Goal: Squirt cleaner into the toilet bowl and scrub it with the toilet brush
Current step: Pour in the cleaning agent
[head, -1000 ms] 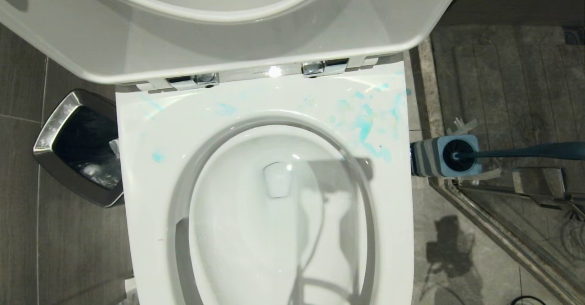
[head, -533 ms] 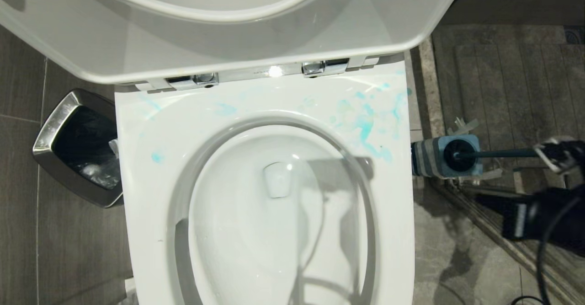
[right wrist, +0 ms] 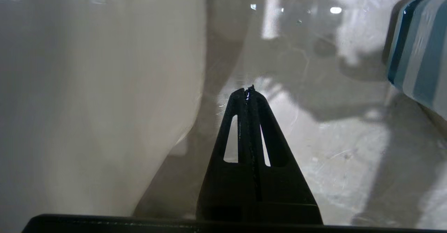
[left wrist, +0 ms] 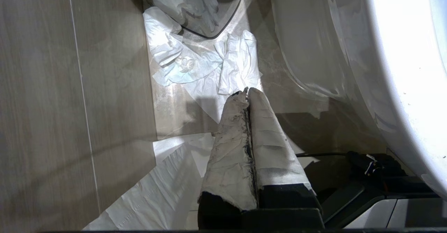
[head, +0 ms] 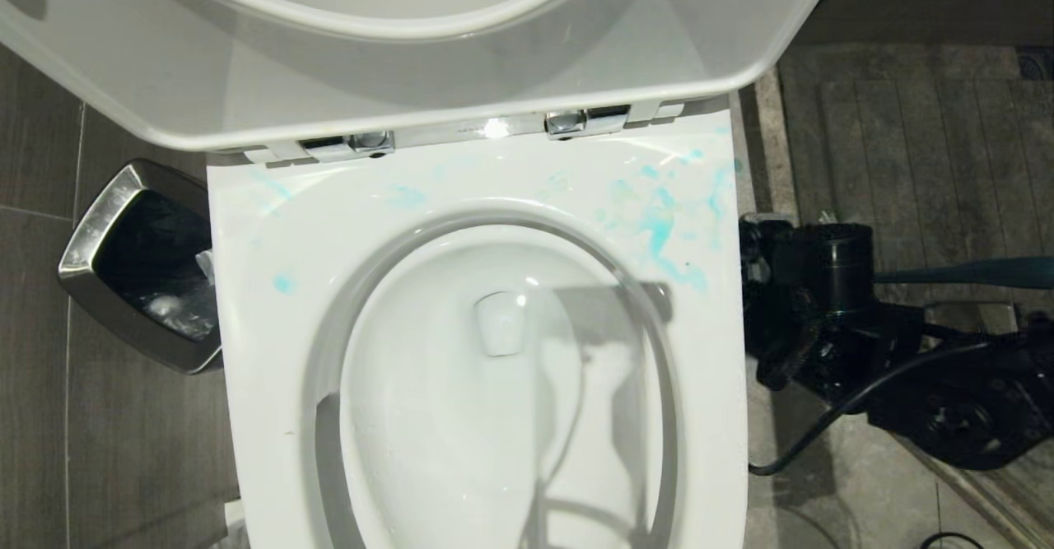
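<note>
The toilet bowl (head: 486, 384) is lying open beneath me, teal smears on its rim. My right arm (head: 832, 310) is hanging beside its right edge, hiding the striped brush holder (right wrist: 417, 51); my right gripper (right wrist: 248, 89) is pinched closed on nothing. The toilet brush (head: 972, 272) handle is sticking out rightward behind it. My left gripper (left wrist: 247, 93), paper-wrapped, is closed, empty, over crumpled tissues (left wrist: 195, 62).

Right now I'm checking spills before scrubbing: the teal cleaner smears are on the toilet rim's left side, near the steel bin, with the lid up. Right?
Not quite. The heaviest teal smears sit on the toilet rim's right side, away from the steel bin. The head view shows it. The lid is indeed up.
</note>
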You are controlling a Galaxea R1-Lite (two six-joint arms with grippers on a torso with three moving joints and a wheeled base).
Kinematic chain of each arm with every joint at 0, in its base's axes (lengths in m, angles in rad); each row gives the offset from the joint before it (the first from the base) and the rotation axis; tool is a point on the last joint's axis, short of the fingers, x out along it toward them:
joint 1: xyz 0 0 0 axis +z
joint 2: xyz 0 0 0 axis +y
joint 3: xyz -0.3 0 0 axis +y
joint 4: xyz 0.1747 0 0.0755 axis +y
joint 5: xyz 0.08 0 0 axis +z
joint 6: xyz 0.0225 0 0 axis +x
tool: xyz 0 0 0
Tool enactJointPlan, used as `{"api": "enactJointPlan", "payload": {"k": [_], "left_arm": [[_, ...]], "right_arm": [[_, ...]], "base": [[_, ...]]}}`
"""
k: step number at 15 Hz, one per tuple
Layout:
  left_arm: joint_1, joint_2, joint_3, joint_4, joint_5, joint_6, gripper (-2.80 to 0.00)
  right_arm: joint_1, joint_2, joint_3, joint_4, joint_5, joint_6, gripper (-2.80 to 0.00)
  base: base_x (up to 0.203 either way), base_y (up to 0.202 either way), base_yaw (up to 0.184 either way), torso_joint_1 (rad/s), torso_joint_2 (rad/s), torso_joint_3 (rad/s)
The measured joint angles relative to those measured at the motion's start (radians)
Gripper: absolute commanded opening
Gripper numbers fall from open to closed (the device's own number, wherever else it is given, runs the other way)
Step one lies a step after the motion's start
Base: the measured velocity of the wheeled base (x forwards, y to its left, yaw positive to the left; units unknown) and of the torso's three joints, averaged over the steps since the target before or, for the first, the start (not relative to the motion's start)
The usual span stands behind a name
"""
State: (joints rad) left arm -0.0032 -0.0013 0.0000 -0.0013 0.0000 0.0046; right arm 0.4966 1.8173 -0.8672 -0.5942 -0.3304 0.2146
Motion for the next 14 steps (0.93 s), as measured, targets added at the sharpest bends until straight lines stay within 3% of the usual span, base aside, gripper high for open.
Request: {"api": "enactJointPlan", "payload": {"k": [2,4,8,14], "left_arm": [[0.0,0.0,0.0,0.0,0.0,0.001,-2.8],[0.0,0.0,0.0,0.0,0.0,0.0,-2.8],[0.0,0.0,0.0,0.0,0.0,0.0,-2.8],[0.0,0.0,0.0,0.0,0.0,0.0,-2.8]], "right_arm": [[0.003,0.076,-0.003,-0.076,-0.054,-0.019,-2.8],[-0.007,0.131,0.009,-0.177,-0.09,-0.095,-2.8],[-0.118,0.221,-0.004,-0.355,-0.096,-0.204,-2.8],[-0.245,0.341,-0.116,-0.423,-0.087,-0.205,-2.8]], "base": [[0.0,0.0,0.0,0.0,0.0,0.0],[0.0,0.0,0.0,0.0,0.0,0.0],[0.0,0.0,0.0,0.0,0.0,0.0],[0.0,0.0,0.0,0.0,0.0,0.0]]}}
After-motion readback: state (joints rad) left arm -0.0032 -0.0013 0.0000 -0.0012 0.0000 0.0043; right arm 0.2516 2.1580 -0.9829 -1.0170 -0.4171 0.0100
